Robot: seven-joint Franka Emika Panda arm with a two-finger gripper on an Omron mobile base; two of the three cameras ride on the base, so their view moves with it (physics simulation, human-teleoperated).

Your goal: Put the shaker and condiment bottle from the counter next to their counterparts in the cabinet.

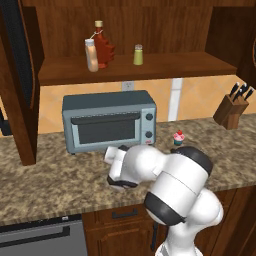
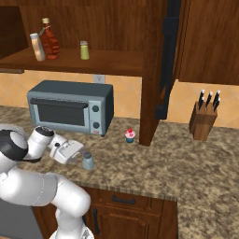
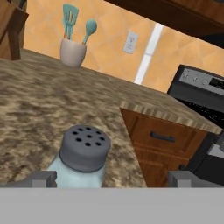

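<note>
Hand view: pale blue glassy shaker point(image 3: 82, 162), grey perforated cap, unlabelled, stands on table point(image 3: 39, 96) between wide-open gripper point(image 3: 114, 179) fingers.

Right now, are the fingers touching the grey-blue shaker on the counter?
Apart. In the hand view the shaker stands between the two open fingers, with counter showing in the gap on the right side of it.

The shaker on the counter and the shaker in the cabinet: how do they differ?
The shaker on the counter is grey-blue; the shaker in the cabinet is yellow-green. The first stands low on the granite counter, between the open fingers of the gripper; the second stands on the cabinet shelf, beside the red leaf-shaped bottle. Both are upright with grey caps.
</note>
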